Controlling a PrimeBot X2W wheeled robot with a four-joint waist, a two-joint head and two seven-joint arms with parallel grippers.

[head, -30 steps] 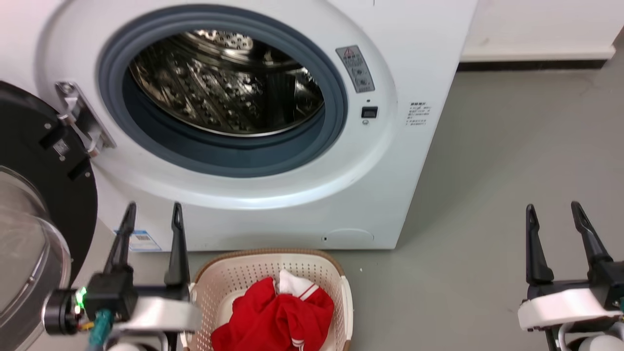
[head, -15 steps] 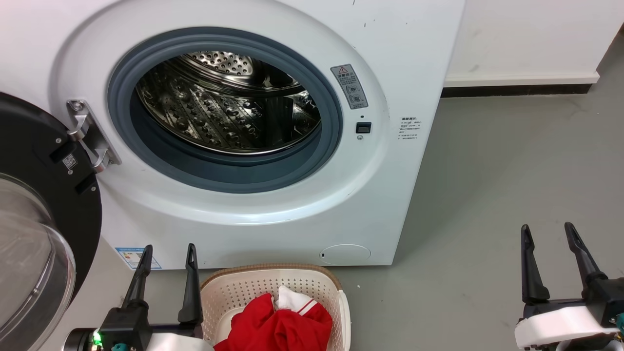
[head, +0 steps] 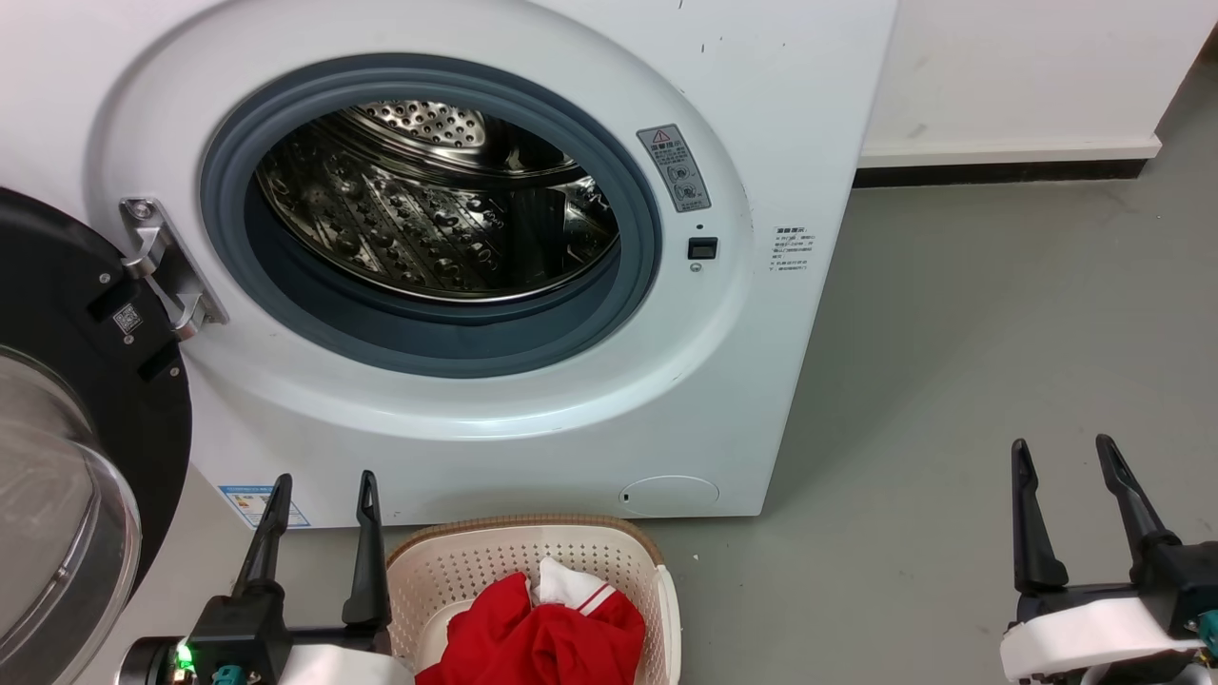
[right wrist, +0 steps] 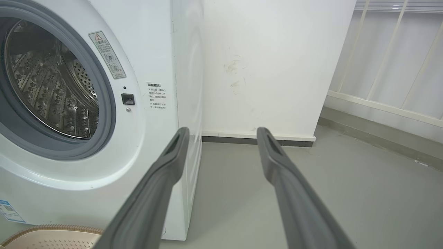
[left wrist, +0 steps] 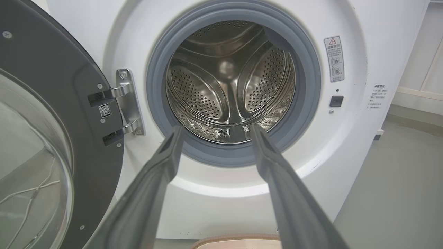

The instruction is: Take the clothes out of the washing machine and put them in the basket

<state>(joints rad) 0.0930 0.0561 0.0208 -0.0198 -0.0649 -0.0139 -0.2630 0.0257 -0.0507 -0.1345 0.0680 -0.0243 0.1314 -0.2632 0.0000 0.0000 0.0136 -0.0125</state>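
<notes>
- The washing machine (head: 809, 143), large and white, stands ahead of the left jaws, with its round grey-rimmed porthole uncovered.
- Its dark, glass-centred door (head: 57, 381) is swung wide open, to the left of the left jaws.
- In the left wrist view, the steel drum (left wrist: 228, 76) lies straight beyond the tips of the left jaws. Its perforated walls and raised paddles show bare, shiny metal all round.
- The basket (head: 495, 561), oval and cream with a brown woven-look rim, sits on the grey floor (head: 952, 381) at the foot of the machine. It is just to the right of the left jaws and well apart from the right jaws.
- The clothes (head: 542, 637) lie heaped inside the basket: bright red fabric, with a white piece edged in red-and-white stripes on top.
- The left jaws are open, their two long dark fingers (head: 366, 561) spread and holding nothing.
- The right jaws are also open and hold nothing. Their fingers (head: 1032, 542) point over the floor past the machine's right side towards a white wall.
</notes>
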